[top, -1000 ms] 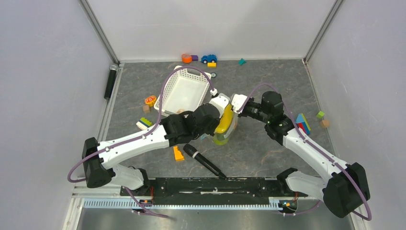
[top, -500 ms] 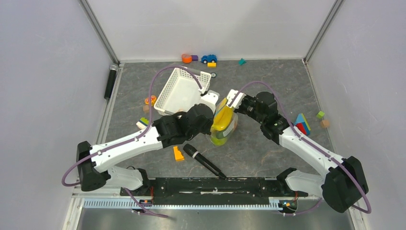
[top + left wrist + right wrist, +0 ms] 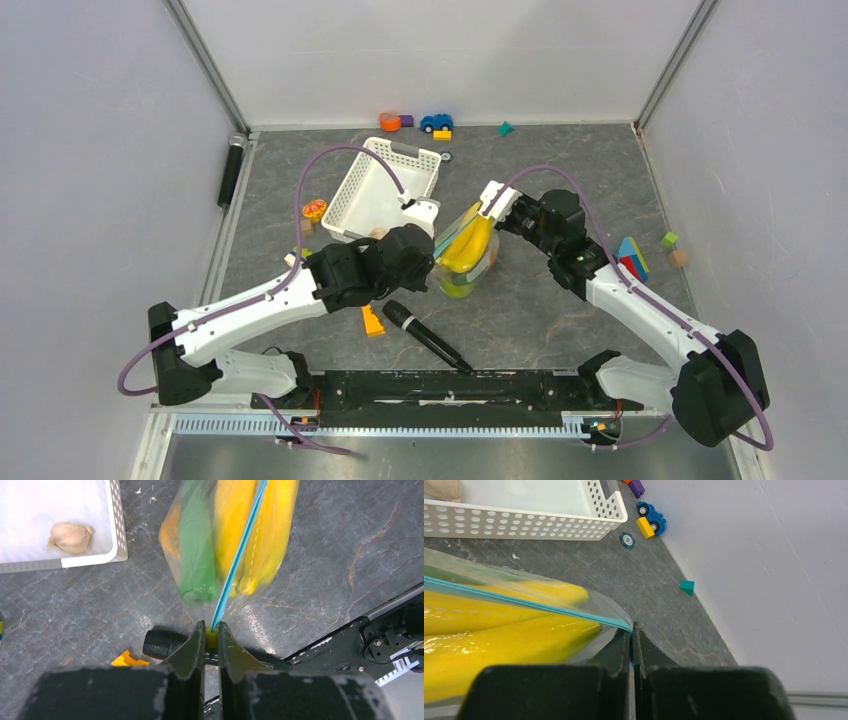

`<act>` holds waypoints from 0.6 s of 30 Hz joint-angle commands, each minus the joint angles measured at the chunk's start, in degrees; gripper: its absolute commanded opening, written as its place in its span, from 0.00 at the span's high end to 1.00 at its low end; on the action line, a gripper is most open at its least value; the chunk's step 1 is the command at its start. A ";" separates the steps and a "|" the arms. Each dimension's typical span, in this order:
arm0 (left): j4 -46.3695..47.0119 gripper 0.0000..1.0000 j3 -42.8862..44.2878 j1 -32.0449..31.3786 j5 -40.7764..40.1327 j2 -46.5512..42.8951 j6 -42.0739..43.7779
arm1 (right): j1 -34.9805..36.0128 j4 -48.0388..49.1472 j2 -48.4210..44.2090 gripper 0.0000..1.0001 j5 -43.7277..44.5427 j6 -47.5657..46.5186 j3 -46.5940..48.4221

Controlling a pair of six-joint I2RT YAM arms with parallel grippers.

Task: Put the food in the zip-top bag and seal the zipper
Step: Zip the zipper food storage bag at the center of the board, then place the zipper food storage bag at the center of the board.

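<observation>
The zip-top bag (image 3: 462,258) hangs stretched between both grippers over the table's middle. Inside it I see food: yellow bananas (image 3: 270,535) and a green cucumber (image 3: 197,545). The light-blue zipper (image 3: 239,555) runs straight from one gripper to the other. My left gripper (image 3: 212,630) is shut on the small yellow slider (image 3: 212,638) at the zipper's near end. My right gripper (image 3: 631,630) is shut on the bag's far corner, where the zipper (image 3: 524,601) ends. From above, the left gripper (image 3: 438,238) and the right gripper (image 3: 490,207) stand at opposite ends of the bag.
A white slotted basket (image 3: 395,150) lies behind the bag, with a garlic bulb (image 3: 70,535) in it. A black microphone (image 3: 425,335) and an orange block (image 3: 372,320) lie in front. A toy car (image 3: 436,122) and blocks (image 3: 630,258) sit near the walls.
The left arm has drawn back toward the lower left and the right gripper has edged up and left. The bag now lies more slanted between them. Both grips are unchanged.
</observation>
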 commanded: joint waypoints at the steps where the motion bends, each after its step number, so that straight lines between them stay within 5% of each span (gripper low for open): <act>1: -25.24 0.88 -0.50 -1.19 1.32 -2.53 -3.33 | -6.87 7.76 -1.76 1.00 20.21 -3.01 1.08; 7: -17.20 0.60 -0.55 -1.19 -1.28 -2.22 -1.82 | -6.89 5.38 -5.72 1.00 9.41 -2.22 0.04; 8: -15.41 0.46 -0.50 -1.26 -2.15 -2.23 -1.37 | -6.87 4.83 -6.75 1.00 6.84 -2.09 -0.05; 10: -11.18 0.01 -0.57 -1.19 -4.88 -2.65 -0.60 | -6.90 3.80 -8.40 1.00 1.89 -1.75 -0.37; 18: -0.50 0.00 -3.55 -1.11 -16.41 -6.63 -1.60 | -6.85 -1.94 -10.52 1.00 2.01 8.94 3.82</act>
